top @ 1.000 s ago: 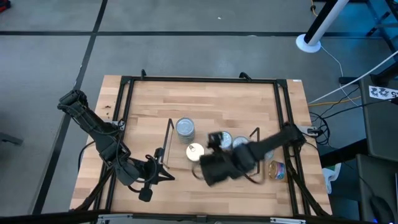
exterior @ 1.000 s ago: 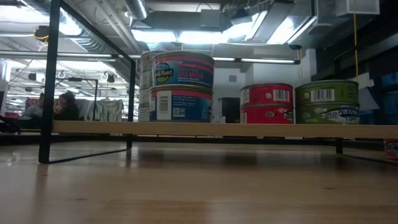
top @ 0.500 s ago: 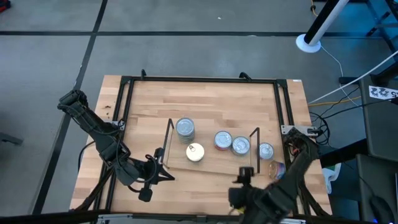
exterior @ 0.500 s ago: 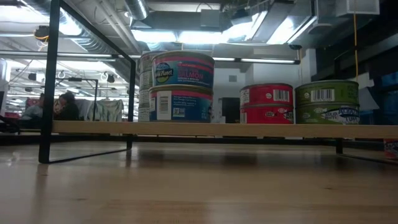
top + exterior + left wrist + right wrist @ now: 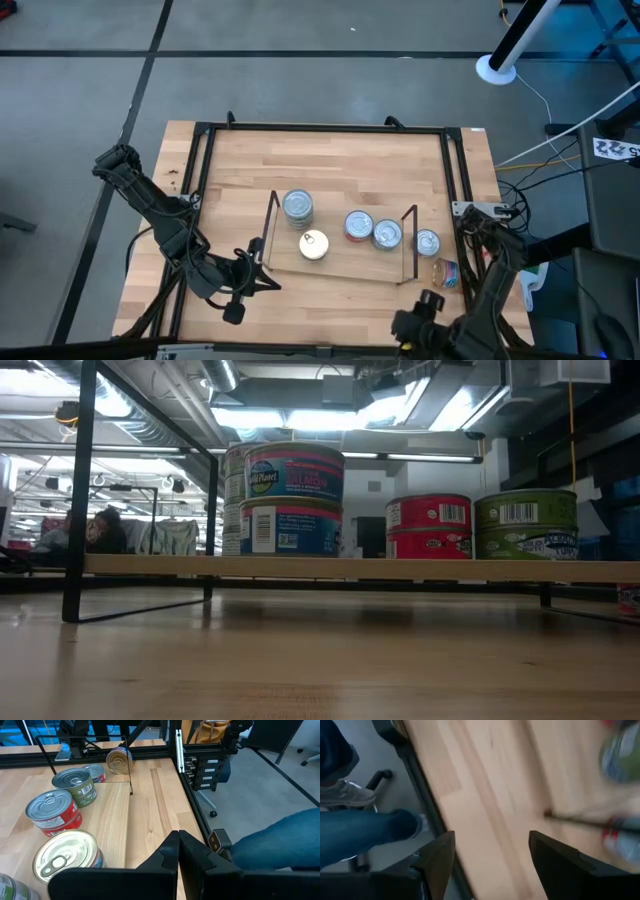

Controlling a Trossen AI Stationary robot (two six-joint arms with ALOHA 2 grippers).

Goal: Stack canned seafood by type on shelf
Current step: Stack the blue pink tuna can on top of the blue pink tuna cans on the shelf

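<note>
Robotics lab or industrial workshop, not a home. Butcher-block wooden table (image 5: 340, 160) edged by a black metal frame (image 5: 320, 127) sits on a grey concrete floor with dark tape lines (image 5: 150, 50). Low view: exposed silver ceiling ducts (image 5: 420, 400) and bright strip lights (image 5: 300, 418) overhead, seated person (image 5: 105, 532) at far left among workstations. Loose cables (image 5: 540, 165) and a white round-based pole stand (image 5: 500, 62) at the far right. Jeans-clad leg (image 5: 365, 832) and shoe by the table edge.

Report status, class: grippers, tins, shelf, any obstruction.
Left gripper shut, empty, beside shelf. Right gripper open, empty, at table's near edge. Four stacks shelved; two tins off shelf. Nothing blocking.
</note>
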